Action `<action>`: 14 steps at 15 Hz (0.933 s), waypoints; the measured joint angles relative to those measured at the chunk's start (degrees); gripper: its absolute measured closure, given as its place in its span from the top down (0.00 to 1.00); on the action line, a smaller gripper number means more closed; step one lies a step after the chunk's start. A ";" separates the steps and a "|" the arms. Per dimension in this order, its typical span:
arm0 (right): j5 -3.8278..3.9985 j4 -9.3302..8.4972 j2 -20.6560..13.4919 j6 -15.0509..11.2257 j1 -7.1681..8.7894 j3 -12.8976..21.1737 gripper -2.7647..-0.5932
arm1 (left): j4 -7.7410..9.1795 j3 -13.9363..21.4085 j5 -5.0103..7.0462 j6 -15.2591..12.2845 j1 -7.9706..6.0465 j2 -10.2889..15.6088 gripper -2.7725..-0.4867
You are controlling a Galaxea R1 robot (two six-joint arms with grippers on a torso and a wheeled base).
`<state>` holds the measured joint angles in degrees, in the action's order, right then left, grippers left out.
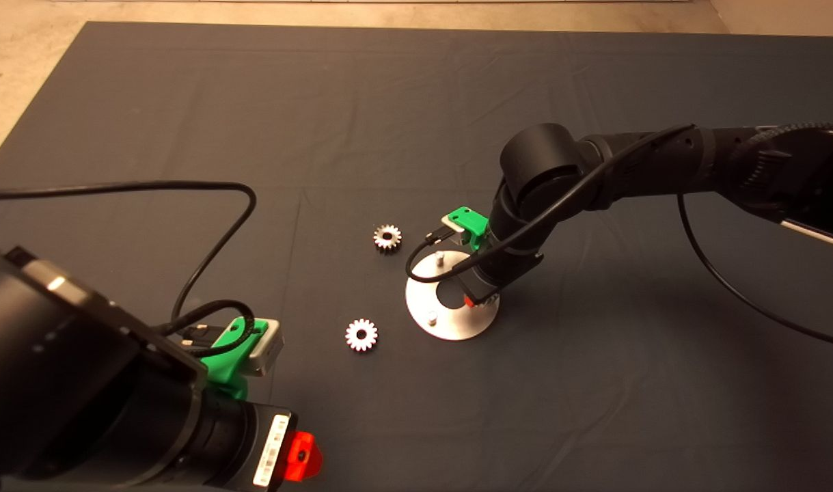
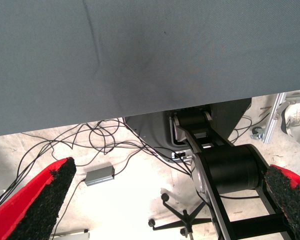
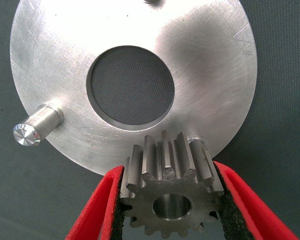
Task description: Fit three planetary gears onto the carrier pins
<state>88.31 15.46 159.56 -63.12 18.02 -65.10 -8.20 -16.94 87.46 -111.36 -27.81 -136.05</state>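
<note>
A: Right end effector (image 3: 166, 200)?
B: Clamped on one toothed steel gear (image 3: 167, 197) betw. black gritty pads (image 3: 230, 200), just above brushed round disc (image 3: 80, 65), next to near pin (image 3: 197, 145) (only partly visible behind teeth).

A: Other pins, gears?
B: Short cylindrical stud (image 3: 35, 127) upright near disc rim, bare. Two more small shiny gears (image 1: 387, 237) (image 1: 361, 335) flat on dark cloth mat (image 1: 184, 89), left of disc, apart from it.

A: Left end effector (image 2: 160, 200)?
B: Parked at lower left, fingers wide apart, holding nothing. Label on wrist unreadable.
</note>
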 joint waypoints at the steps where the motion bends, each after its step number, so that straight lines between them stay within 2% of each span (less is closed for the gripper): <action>1: -0.05 -0.05 0.00 0.00 0.04 -0.09 0.23 | 0.00 0.00 0.00 0.00 0.00 0.00 0.99; 14: -0.44 -0.28 -0.33 0.00 0.61 -0.22 0.23 | 0.00 0.00 -0.02 0.00 0.00 0.00 0.99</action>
<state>87.87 15.18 159.23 -63.12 18.63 -65.32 -8.20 -16.94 87.43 -111.36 -27.81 -136.05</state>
